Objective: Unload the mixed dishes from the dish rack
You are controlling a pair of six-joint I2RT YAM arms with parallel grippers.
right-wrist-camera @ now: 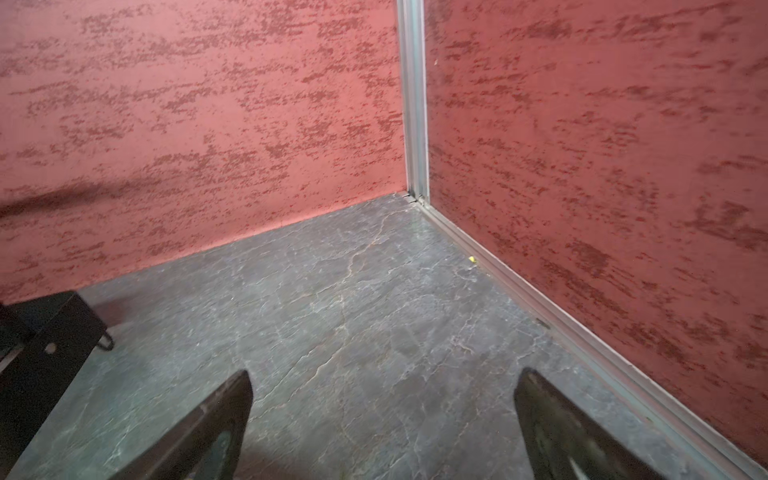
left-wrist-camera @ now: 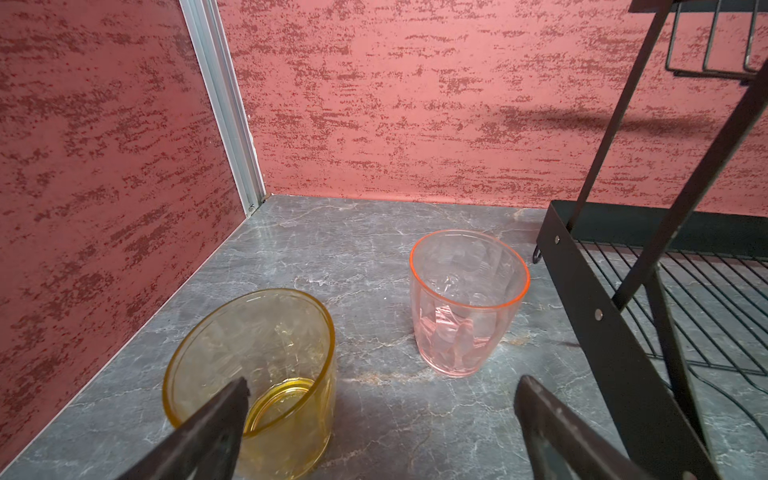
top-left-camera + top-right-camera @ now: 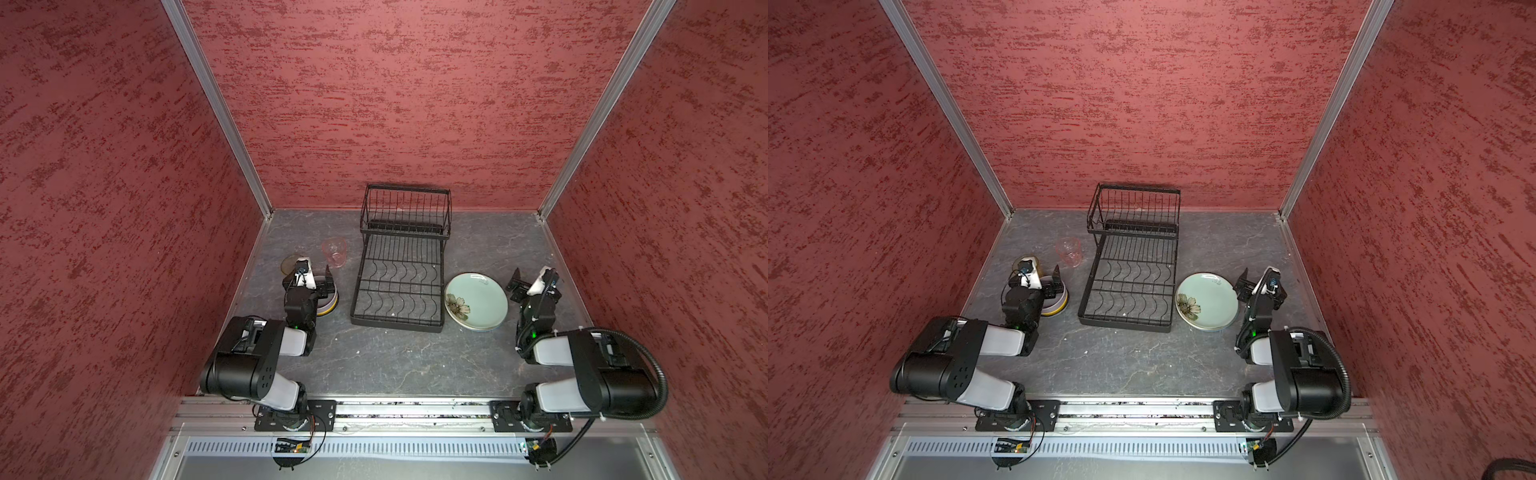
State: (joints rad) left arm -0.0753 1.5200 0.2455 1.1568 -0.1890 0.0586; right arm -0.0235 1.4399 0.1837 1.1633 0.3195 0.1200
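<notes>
**Worktop layout.** One black wire dish rack (image 3: 400, 266) stands mid-worktop (image 3: 395, 365). On its left are one pink tumbler (image 2: 467, 303) and one amber tumbler (image 2: 257, 374), upright and apart, and nested bowls (image 3: 331, 300) with two rims showing; the arm hides their full count. On its right, one flowered green plate (image 3: 478, 299) tops lower plates (image 3: 484, 329), number unclear. Of the two tools, the left tool (image 2: 382, 386) and the right tool (image 1: 384, 380) are both spread and grip nothing.

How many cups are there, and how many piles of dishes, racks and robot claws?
Cups: 2 (pink cup, amber cup)
Piles of dishes: 2 (plate pile, bowl pile)
Racks: 1 (dish rack, nothing in it)
Claws: 2 (left claw, right claw, both open)
Total: 7
</notes>
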